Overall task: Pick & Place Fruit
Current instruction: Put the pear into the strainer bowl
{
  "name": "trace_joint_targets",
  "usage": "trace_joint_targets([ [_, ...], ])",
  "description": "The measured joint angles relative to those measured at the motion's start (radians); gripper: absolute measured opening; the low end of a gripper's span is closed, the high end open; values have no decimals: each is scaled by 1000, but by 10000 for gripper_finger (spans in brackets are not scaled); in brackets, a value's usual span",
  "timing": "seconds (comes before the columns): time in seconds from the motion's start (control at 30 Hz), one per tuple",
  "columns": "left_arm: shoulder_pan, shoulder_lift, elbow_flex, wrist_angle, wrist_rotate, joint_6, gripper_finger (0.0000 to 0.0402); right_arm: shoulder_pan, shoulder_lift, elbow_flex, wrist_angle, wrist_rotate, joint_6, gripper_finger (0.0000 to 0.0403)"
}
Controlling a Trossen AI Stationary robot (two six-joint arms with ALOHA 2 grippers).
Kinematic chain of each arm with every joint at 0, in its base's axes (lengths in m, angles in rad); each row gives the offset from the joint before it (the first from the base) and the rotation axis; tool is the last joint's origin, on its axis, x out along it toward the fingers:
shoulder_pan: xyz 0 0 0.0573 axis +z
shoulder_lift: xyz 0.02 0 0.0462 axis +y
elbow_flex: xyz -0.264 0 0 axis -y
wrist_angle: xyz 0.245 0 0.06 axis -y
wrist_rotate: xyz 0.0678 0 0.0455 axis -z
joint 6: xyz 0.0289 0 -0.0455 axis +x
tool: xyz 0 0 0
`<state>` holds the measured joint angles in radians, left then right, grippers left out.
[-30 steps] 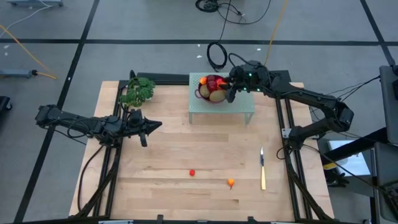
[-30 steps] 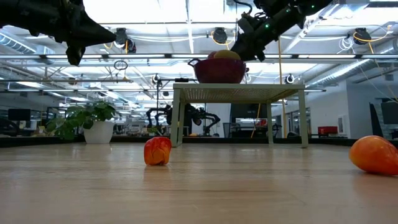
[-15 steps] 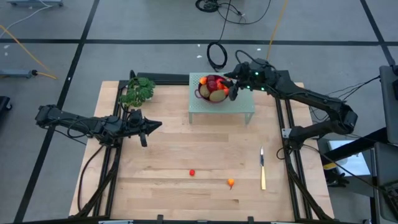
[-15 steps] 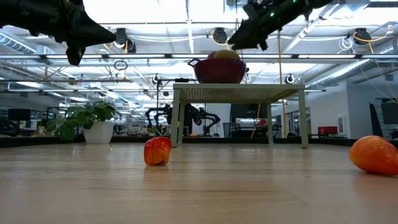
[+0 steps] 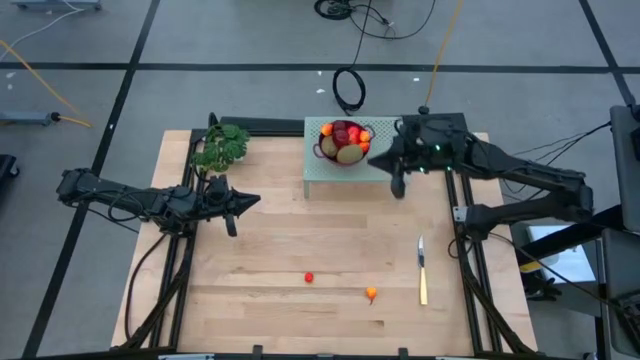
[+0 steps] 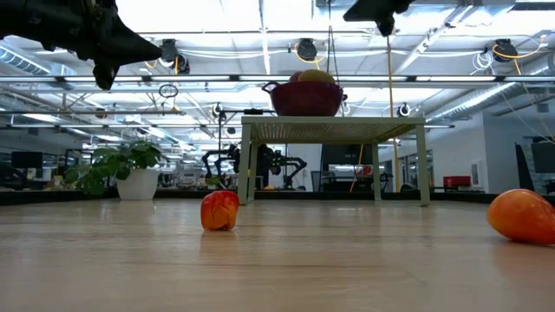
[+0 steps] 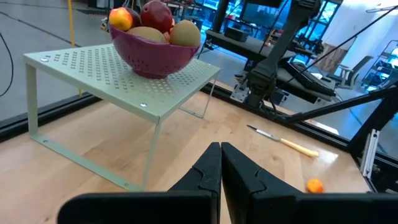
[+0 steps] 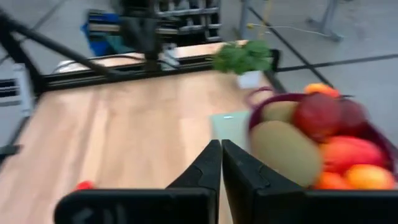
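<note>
A purple bowl [image 5: 326, 150] heaped with fruit [image 5: 345, 140] stands on a pale green perforated stand [image 5: 322, 176] at the table's far middle. The left wrist view shows the bowl's fruit [image 7: 155, 25], and so does the right wrist view [image 8: 311, 143]. A small red fruit [image 5: 309, 277] and an orange piece [image 5: 371, 293] lie on the wood near the front; both show in the low view, red [image 6: 219, 210] and orange [image 6: 523, 215]. My right gripper [image 5: 372, 158] hovers shut and empty beside the stand's right end, high above the table [image 6: 347, 15]. My left gripper [image 5: 255, 202] waits shut at the left.
A slim knife [image 5: 422, 272] lies near the table's right edge. A potted green plant [image 5: 222, 146] stands at the far left. Dark frame rails [image 5: 466, 230] run along both sides. Bare wood spreads between the stand and the two loose pieces.
My right gripper has drawn back from over the bowl toward the table's right and near side, rising as it went, and has shut with nothing in it. The fruit in the bowl and on the table lie as before.
</note>
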<state>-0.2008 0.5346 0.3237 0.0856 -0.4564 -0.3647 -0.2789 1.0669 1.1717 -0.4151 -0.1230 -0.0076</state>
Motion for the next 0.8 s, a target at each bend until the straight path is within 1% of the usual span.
trace_joint_targets([
  [0.1, 0, 0, 0, 0, 0, -3, 10, 88, -19, 0, -47, 47, 39, 12],
  [0.3, 0, 0, 0, 0, 0, -3, 10, 273, -18, 0, -91, 61, 140, 2],
  [0.37, 0, 0, 0, 0, 1, -3, 10, 342, -6, 0, -92, 99, 189, 2],
  [0.57, 0, 0, 0, 0, 1, -2, 10, 526, 46, 0, -91, 226, 323, 1],
  [0.7, 0, 0, 0, 0, 1, 4, 10, 628, 98, 0, -91, 283, 423, 1],
  [0.8, 0, 0, 0, 1, 2, 20, 10, 689, 144, 0, -91, 306, 501, 1],
])
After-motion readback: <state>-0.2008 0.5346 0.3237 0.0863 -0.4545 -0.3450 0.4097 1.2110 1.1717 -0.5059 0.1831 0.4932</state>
